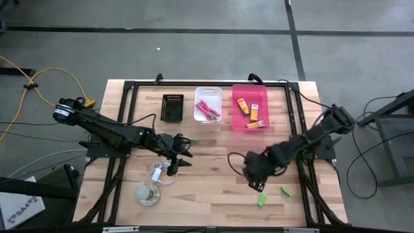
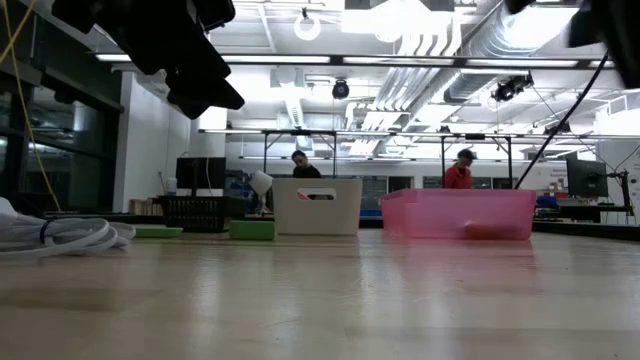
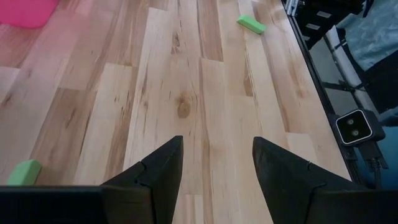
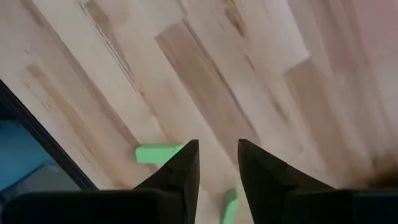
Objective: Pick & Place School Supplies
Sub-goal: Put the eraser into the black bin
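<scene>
Three little green pieces lie flat on the wooden table: one [image 1: 193, 138] near the middle and two [image 1: 285, 190] [image 1: 262, 200] near the front right. My left gripper [image 1: 179, 166] hovers open just in front of the middle piece [image 3: 25, 172], nothing between its fingers [image 3: 216, 142]. My right gripper [image 1: 255, 178] points down, open, above bare wood; the two right-hand green pieces [image 4: 155, 153] [image 4: 229, 205] lie beside its fingers, untouched. Pink-handled scissors [image 1: 208, 110] lie in the white bin [image 1: 198, 94]. Yellow-orange packets [image 1: 243, 105] lie in the pink bin [image 1: 236, 123].
A black tray [image 1: 172, 108] stands left of the white bin at the far side. A coiled white cord [image 1: 158, 173] and a pale round disc [image 1: 147, 194] lie near the front left, under my left arm. Black frame rails [image 1: 304, 188] run along the table's sides.
</scene>
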